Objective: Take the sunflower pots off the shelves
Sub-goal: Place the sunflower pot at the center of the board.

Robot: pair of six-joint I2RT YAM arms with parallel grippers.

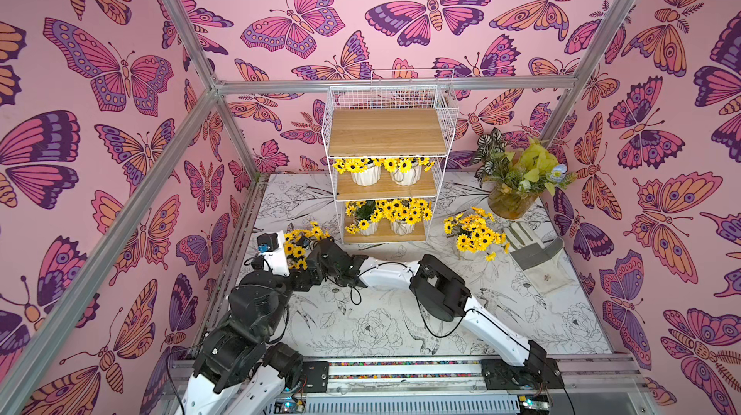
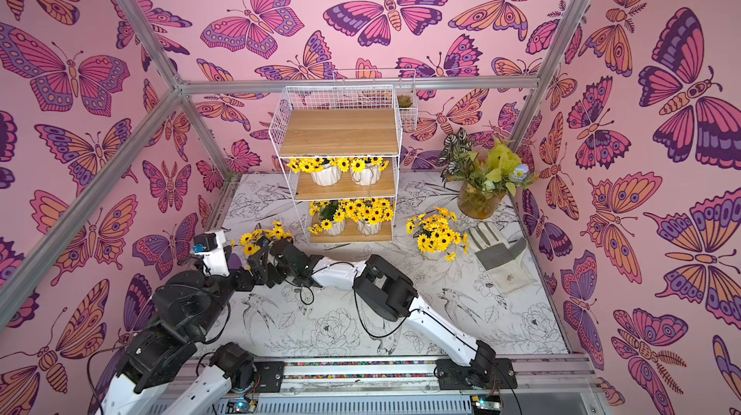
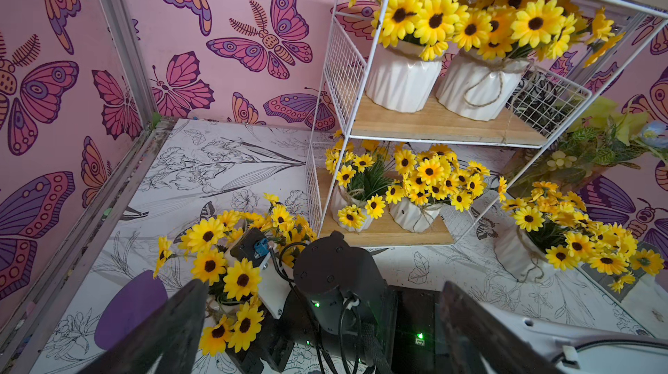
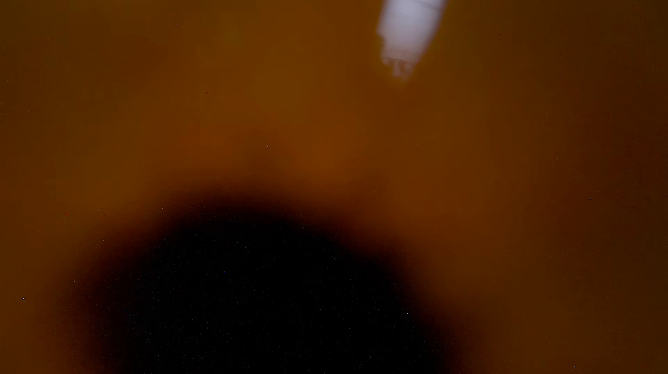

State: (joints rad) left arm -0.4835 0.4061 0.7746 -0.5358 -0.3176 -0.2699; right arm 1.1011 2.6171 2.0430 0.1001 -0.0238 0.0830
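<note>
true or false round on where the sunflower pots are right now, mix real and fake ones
The top board of the shelves is bare. True.
The middle board holds three pots. False: two pots.
Two sunflower pots stand on the table. True: either side of the shelves.
The glove lies on the bottom board. False: on the table, by the vase.
The left claw grips a pot. False: open, empty.

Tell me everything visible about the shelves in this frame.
The shelves are a white wire-grid rack with three light wooden boards, standing upright toward the back of the table. The top board is bare; two sunflower pots sit on the middle board and two more on the bottom one. Grid panels guard its sides.
</note>
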